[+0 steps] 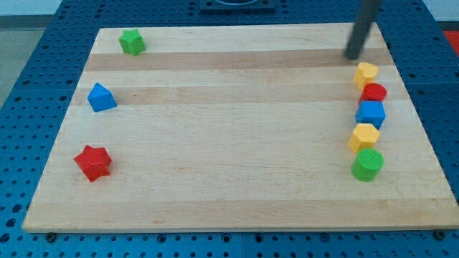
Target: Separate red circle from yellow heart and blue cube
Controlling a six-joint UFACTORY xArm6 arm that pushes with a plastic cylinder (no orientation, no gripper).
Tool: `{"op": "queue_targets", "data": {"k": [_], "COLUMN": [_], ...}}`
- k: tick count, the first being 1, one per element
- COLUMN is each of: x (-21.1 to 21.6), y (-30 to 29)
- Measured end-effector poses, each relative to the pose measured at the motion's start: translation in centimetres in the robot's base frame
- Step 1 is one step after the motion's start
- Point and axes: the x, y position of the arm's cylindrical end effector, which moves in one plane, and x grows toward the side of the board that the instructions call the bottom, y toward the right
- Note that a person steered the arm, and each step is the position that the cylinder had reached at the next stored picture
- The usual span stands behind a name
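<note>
Our tip (353,56), a bare rod with no jaws, hovers just above the yellow heart (366,73); directly below it the red circle (373,92) seems wedged touching the blue cube (371,113).

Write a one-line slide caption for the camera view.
My tip sits above a right-side column where the red circle lies between the yellow heart and blue cube.

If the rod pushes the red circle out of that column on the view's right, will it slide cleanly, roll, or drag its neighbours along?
The red circle looks like a low flat-based disc, so it probably slides rather than rolls. It seems to touch the yellow block above and the blue cube below, so both may shift. My tip sits up-left of the column, touching nothing.
</note>
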Motion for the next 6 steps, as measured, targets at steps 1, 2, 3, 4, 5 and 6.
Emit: {"op": "queue_targets", "data": {"k": [1, 2, 3, 4, 5, 6], "x": [2.1, 1.6, -0.4, -4.7, -6.0, -6.1], "y": [-13.7, -27.5, -38.2, -39.9, -36.0, -43.9]}}
